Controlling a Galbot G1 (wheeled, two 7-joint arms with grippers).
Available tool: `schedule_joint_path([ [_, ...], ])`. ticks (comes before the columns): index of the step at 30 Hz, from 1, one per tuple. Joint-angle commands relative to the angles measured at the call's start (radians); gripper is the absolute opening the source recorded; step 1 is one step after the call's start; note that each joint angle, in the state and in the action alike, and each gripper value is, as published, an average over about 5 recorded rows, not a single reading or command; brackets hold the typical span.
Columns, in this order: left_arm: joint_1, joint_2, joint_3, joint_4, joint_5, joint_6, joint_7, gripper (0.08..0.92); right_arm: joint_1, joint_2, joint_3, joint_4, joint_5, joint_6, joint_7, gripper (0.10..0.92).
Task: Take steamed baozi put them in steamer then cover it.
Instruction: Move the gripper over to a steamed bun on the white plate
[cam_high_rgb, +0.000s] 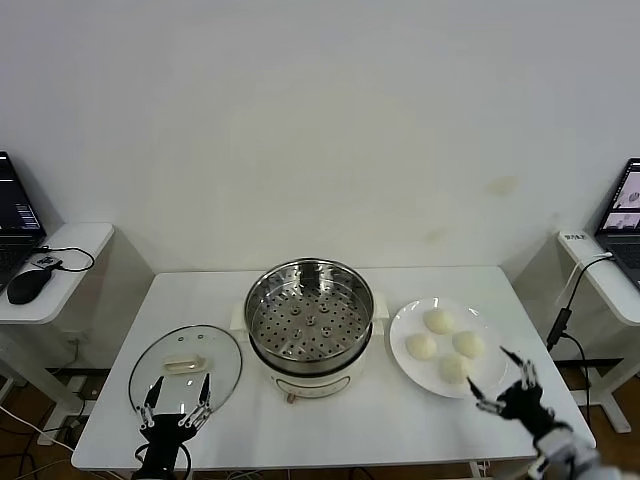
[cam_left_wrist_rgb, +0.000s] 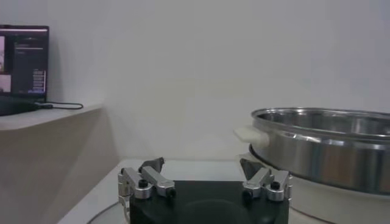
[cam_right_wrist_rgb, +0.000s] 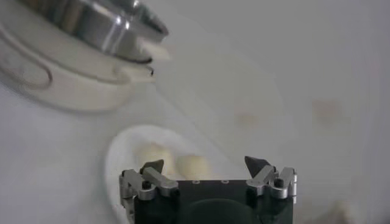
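The steamer (cam_high_rgb: 310, 320), a shiny steel pot with a bare perforated tray, stands mid-table on its white base. Several off-white steamed baozi (cam_high_rgb: 440, 345) lie on a white plate (cam_high_rgb: 400, 335) to its right. The glass cover (cam_high_rgb: 186, 368) with a cream handle lies flat on the table to the left. My left gripper (cam_high_rgb: 180, 386) hovers open over the cover's near edge, holding nothing. Open and empty too, my right gripper (cam_high_rgb: 488, 367) is at the plate's front right rim. The left wrist view shows the steamer (cam_left_wrist_rgb: 329, 143) side-on; the right wrist view shows baozi (cam_right_wrist_rgb: 192, 165) just beyond the open gripper (cam_right_wrist_rgb: 204, 163).
Side tables flank the white table: on the left one a laptop (cam_high_rgb: 15, 225) and a mouse (cam_high_rgb: 28, 286), on the right one another laptop (cam_high_rgb: 625, 215) with a hanging cable (cam_high_rgb: 560, 320). A plain wall stands behind.
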Motion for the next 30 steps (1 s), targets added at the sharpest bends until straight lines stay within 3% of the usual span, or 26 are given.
schedule_joint_path([
  [1,-0.002,-0.001,0.000,-0.007,0.020,0.002,0.006,0.823,0.265,-0.279,-0.075,-0.094,-0.121,-0.086,-0.184,0.823],
  [7,0.002,-0.006,-0.001,-0.005,0.022,0.003,0.005,0.823,0.590,-0.437,-0.409,-0.208,0.000,-0.152,-0.290,0.823],
  [12,-0.003,-0.009,-0.004,0.000,0.022,0.005,0.003,0.823,0.993,-0.470,-0.851,-0.325,0.069,-0.148,-0.374,0.823],
  [20,-0.013,-0.009,-0.008,0.001,0.021,0.015,-0.001,0.823,1.436,-0.357,-1.343,-0.561,0.065,-0.071,-0.549,0.823],
  [30,-0.019,-0.004,-0.019,0.004,0.019,0.023,-0.001,0.823,1.537,-0.137,-1.473,-0.830,0.027,-0.016,-0.623,0.823],
])
